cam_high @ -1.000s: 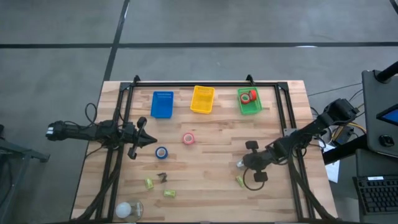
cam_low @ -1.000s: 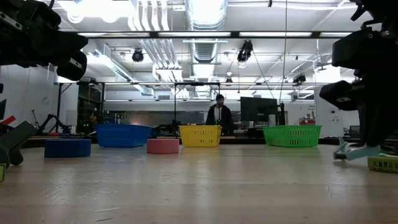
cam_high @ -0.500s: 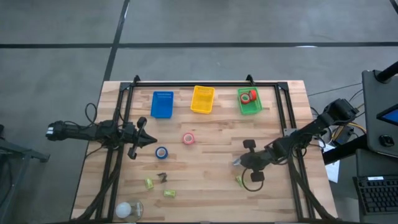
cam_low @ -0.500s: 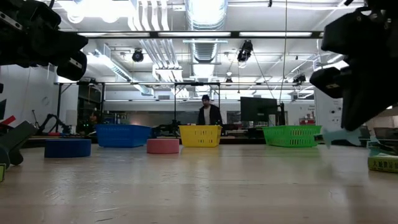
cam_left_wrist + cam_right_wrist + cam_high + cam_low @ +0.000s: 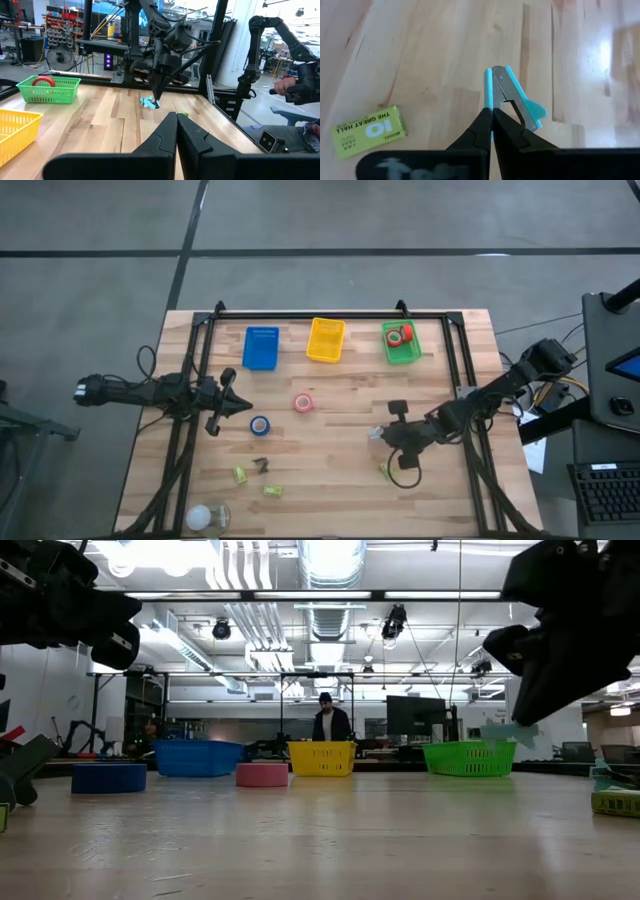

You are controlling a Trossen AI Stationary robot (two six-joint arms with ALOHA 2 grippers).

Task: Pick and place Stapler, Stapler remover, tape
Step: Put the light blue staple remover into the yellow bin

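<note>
My right gripper (image 5: 383, 435) is shut on a teal stapler remover (image 5: 516, 99), which the low view shows in the air (image 5: 510, 730) above the table's right half. A pink tape roll (image 5: 304, 403) and a blue tape roll (image 5: 260, 425) lie flat mid-table. More red tape (image 5: 399, 335) sits in the green basket (image 5: 403, 352). A small dark object (image 5: 262, 466) lies near the front. My left gripper (image 5: 246, 408) waits shut above the table's left side, beside the blue roll. My right gripper pinches the stapler remover between its two fingertips (image 5: 487, 121), on the teal edge (image 5: 489, 92) of one side. The fingers slant down from above. The remover hangs at their ends, lifted clear of the table.
A blue basket (image 5: 261, 348) and a yellow basket (image 5: 325, 340) stand with the green one along the far edge. Yellow-green staple boxes (image 5: 384, 470) lie near the front (image 5: 240, 474) (image 5: 272, 491) and below the right gripper. A person stands in the room behind (image 5: 324, 723).
My right gripper has risen and moved toward the table's left and far side, staying shut on the stapler remover. The remover, low by the table's right edge a second ago, now hangs clear above the surface.
</note>
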